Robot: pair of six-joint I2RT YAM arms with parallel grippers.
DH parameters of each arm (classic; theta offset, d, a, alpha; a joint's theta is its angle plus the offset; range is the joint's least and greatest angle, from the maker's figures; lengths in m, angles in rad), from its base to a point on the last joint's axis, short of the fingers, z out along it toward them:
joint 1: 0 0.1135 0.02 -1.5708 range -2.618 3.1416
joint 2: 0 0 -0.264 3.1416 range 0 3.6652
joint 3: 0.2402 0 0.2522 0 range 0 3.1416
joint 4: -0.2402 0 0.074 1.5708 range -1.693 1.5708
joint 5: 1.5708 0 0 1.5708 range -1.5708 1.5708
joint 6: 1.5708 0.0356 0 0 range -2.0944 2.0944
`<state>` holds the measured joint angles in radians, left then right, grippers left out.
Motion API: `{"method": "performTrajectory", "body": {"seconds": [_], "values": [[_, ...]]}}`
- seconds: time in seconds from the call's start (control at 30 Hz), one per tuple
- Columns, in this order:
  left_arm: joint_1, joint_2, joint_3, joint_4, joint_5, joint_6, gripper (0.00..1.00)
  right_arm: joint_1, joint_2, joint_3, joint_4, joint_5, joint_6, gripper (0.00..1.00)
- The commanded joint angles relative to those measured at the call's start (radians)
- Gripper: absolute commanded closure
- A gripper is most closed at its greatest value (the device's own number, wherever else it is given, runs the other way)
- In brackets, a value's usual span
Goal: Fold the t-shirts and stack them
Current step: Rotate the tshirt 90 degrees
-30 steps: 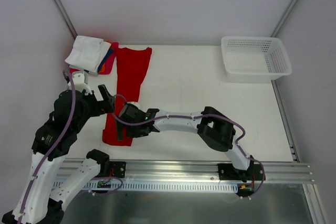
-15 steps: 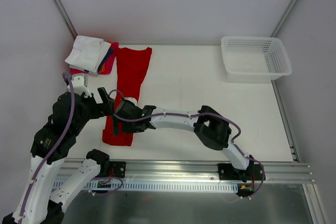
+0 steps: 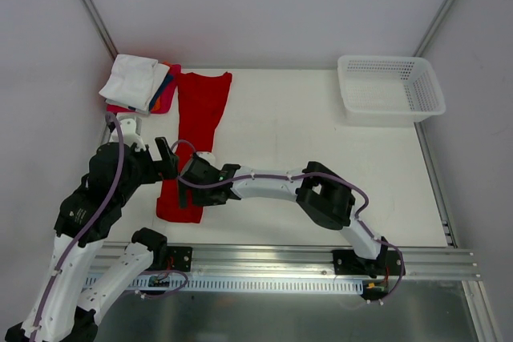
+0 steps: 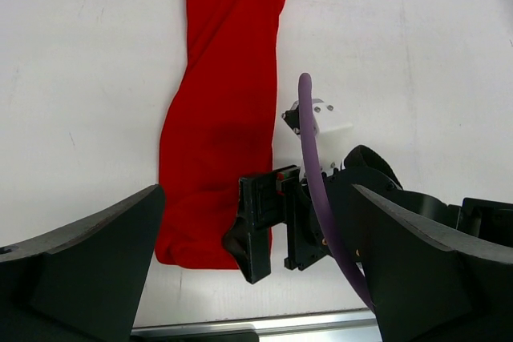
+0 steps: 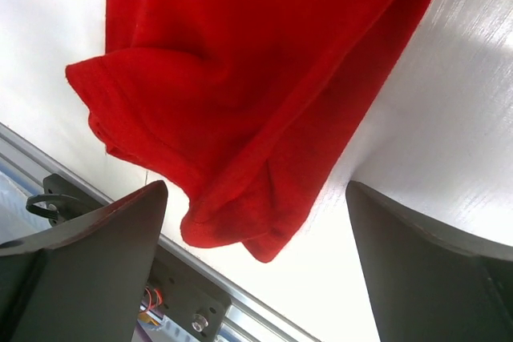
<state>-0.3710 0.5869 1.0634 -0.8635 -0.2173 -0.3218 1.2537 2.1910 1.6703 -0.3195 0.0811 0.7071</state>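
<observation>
Boxed in by plain pale walls (image 3: 264, 6) on the left, far and right sides, joined at the far corners by thin metal struts (image 3: 88, 6). Floored with a white table (image 3: 321, 134), matte and faintly scuffed. Edged along the near side by a silver slotted rail (image 3: 272, 258), then dull grey metal sheet (image 3: 280, 318). Lit softly and evenly.

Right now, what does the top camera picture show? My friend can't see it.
A long red t-shirt lies on a white table, the left gripper and right gripper open above its near half. A stack of folded shirts sits far left, a white basket far right.
</observation>
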Motion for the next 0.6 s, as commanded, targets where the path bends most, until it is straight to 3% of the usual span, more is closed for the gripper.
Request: {"method": "performTrajectory", "body": {"seconds": [0.0,0.03,0.13,0.17,0.23,0.37,0.4,0.57], "values": [[0.009,0.001,-0.017,0.038,0.013,0.024,0.01,0.004,-0.017,-0.021,-0.058,0.028,0.017,0.0],[0.009,0.001,-0.02,0.04,0.013,0.026,0.01,0.004,-0.01,-0.012,-0.052,0.022,0.015,0.02],[0.009,-0.002,-0.022,0.041,0.009,0.032,0.01,0.004,0.015,-0.006,-0.021,0.0,0.02,0.2],[0.01,-0.004,-0.023,0.041,0.009,0.033,0.01,0.004,0.018,-0.007,-0.013,-0.006,0.02,0.33],[0.009,-0.006,-0.028,0.043,0.007,0.038,0.01,0.004,0.035,-0.011,0.005,-0.017,0.02,0.45],[0.01,-0.01,-0.042,0.044,0.009,0.038,0.01,0.004,0.058,-0.011,0.022,-0.029,0.022,0.94],[0.009,-0.009,-0.049,0.046,0.009,0.038,0.01,0.004,0.061,-0.012,0.023,-0.032,0.022,0.99],[0.01,-0.004,-0.077,0.06,-0.001,0.043,0.01,0.004,0.065,-0.046,0.049,-0.035,0.022,1.0]]}}
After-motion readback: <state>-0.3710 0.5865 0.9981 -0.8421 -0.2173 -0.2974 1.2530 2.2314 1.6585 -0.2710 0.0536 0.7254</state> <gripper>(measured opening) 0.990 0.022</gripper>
